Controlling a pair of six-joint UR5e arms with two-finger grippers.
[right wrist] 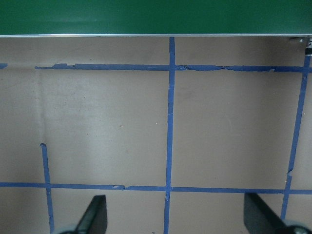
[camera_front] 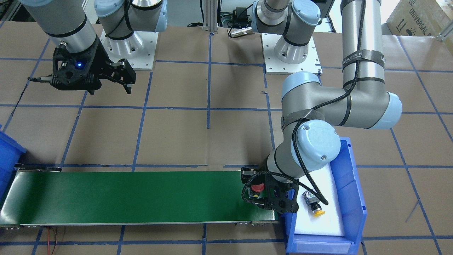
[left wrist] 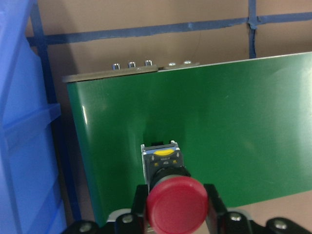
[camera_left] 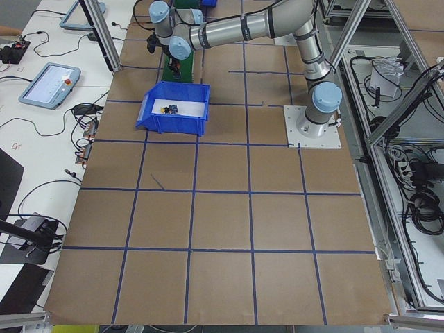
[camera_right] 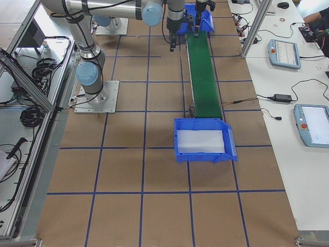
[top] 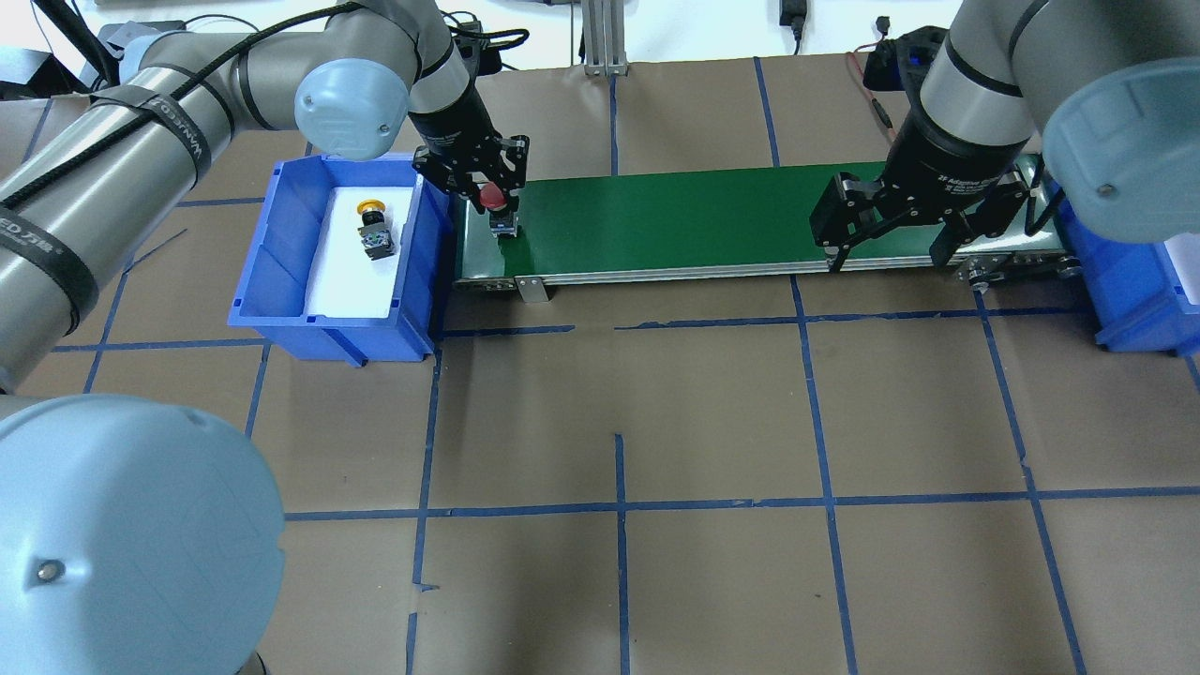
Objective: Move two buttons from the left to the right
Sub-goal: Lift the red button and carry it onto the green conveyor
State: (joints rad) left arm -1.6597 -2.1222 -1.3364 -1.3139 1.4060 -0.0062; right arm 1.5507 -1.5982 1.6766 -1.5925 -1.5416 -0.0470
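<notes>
A robotics lab, shown by teach pendants (camera_right: pixel 284 53), aluminium framing (camera_right: pixel 256 27) and a blue-taped grid table (top: pixel 712 412).

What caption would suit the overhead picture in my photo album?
Left gripper holds the red button at the green belt's end; the yellow button lies in the blue bin.

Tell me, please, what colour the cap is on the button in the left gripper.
Red; the button shows it best in the left wrist view.

the brown table (top: pixel 712 412) has blue tape lines. a long green belt (top: pixel 675 220) lies on it, with one blue bin (top: pixel 337 333) at one end and the other blue bin (top: pixel 1125 291) at the far end. white plates (camera_front: pixel 143 53) sit under the arms.
</notes>
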